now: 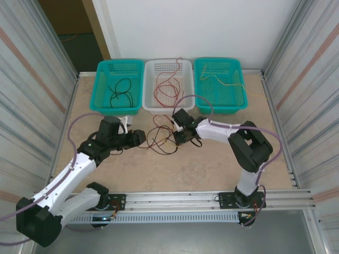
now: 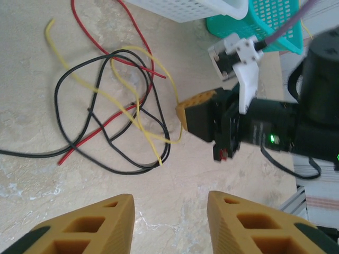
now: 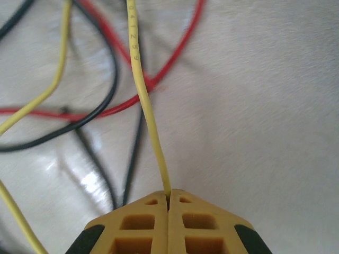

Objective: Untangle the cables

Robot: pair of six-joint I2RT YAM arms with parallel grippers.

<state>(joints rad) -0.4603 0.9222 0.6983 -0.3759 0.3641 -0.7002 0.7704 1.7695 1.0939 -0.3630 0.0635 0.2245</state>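
Task status: partly done, by my judgement. Three baskets stand at the far edge of the surface (image 1: 185, 169). The white basket (image 1: 168, 108) holds loose red cable (image 1: 167, 87). The left teal basket (image 1: 114, 109), touching its left side, holds black cable (image 1: 121, 91), and the right teal basket (image 1: 222, 108), touching its right side, holds yellow cable (image 1: 225, 82). Outstanding: a tangle (image 1: 161, 140) of red, black and yellow cables lies on the surface just in front of the white basket, its loops crossing one another and none separated. The right pincer (image 3: 169, 193) has its fingers pressed fully together, clamping one yellow strand (image 3: 143, 90) at the very tips. That strand runs from the tips into the tangle, passing over a red one. The right arm (image 1: 222, 129) reaches low across the surface, placing its pincer at the tangle's right side, in front of the white basket. The left pincer (image 2: 169, 203) stands partly open with nothing between its fingers and points at the tangle from the left, in front of the white basket's left corner. Left to do, as I judge it: draw the yellow strand clear, then part the red from the black.
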